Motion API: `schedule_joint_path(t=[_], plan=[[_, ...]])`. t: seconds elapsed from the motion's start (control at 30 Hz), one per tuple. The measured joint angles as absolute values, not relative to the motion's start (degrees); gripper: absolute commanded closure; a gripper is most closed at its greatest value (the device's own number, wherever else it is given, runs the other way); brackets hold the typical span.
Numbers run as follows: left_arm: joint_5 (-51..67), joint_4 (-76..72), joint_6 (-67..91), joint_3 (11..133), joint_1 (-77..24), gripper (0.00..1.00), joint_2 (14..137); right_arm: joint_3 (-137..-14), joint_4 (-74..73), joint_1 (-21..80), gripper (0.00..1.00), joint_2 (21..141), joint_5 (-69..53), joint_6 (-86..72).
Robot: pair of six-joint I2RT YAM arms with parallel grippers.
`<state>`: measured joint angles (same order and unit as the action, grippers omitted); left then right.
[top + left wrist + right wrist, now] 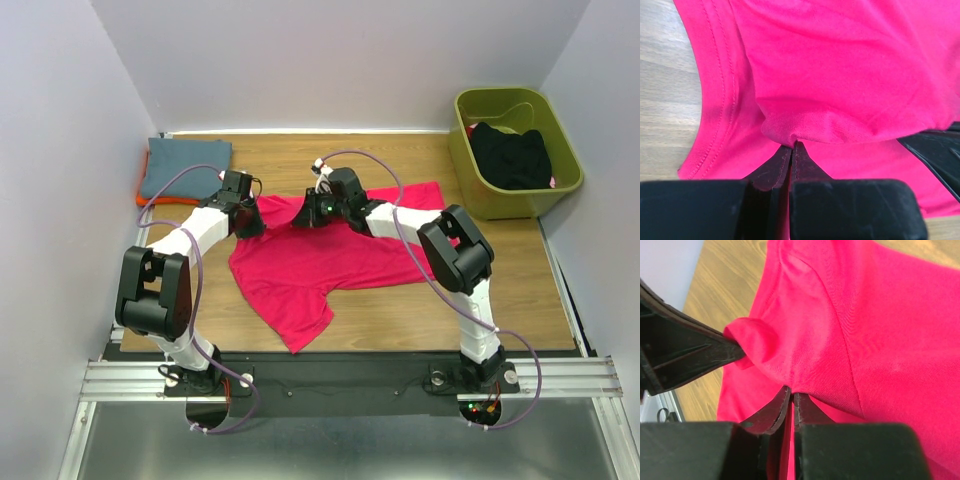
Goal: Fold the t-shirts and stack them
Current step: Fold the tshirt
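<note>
Both arms rise from their bases, bend at raised elbows, and reach forward and inward. Their wrists are low over the far edge of the pink shirt (320, 265). The left claw (792, 147) is at the shirt's far left corner, and its fingers are pressed together on a small bunched fold of the pink cloth. The right claw (791, 392) is just beside it toward the middle and is likewise pinched tight on a ridge of the same cloth.

The pink shirt lies in the middle of the bench (500, 300). Its long axis runs roughly left to right, and one flap points toward the near edge. Which end is the collar cannot be told.

A blue-grey shirt (185, 165) lies folded at the far left corner on top of an orange shirt (143, 200), of which only an edge shows. A black garment (510, 155) lies in the green bin (470, 190) at the far right.
</note>
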<state>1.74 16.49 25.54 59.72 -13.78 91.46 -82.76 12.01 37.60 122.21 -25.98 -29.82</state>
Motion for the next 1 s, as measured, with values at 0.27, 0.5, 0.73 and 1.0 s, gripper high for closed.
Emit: schedule_joint_path(t=[0.27, 0.5, 0.73, 1.0], plan=[[4.3, 17.1, 25.5, 59.7, -13.7, 0.91, 91.8, -82.9, 10.9, 37.6, 0.83, 124.2, -25.8, -29.8], [5.6, 16.3, 25.5, 59.7, -13.7, 0.91, 93.2, -83.5, 10.7, 37.6, 0.69, 128.2, -25.4, -29.5], [6.1, 16.0, 25.6, 59.7, -13.7, 0.91, 94.0, -84.2, 10.8, 38.0, 0.7, 128.2, -25.3, -28.8], [6.1, 16.1, 25.6, 59.7, -13.7, 0.91, 94.0, -84.2, 10.6, 38.0, 0.94, 128.2, -24.6, -28.3]])
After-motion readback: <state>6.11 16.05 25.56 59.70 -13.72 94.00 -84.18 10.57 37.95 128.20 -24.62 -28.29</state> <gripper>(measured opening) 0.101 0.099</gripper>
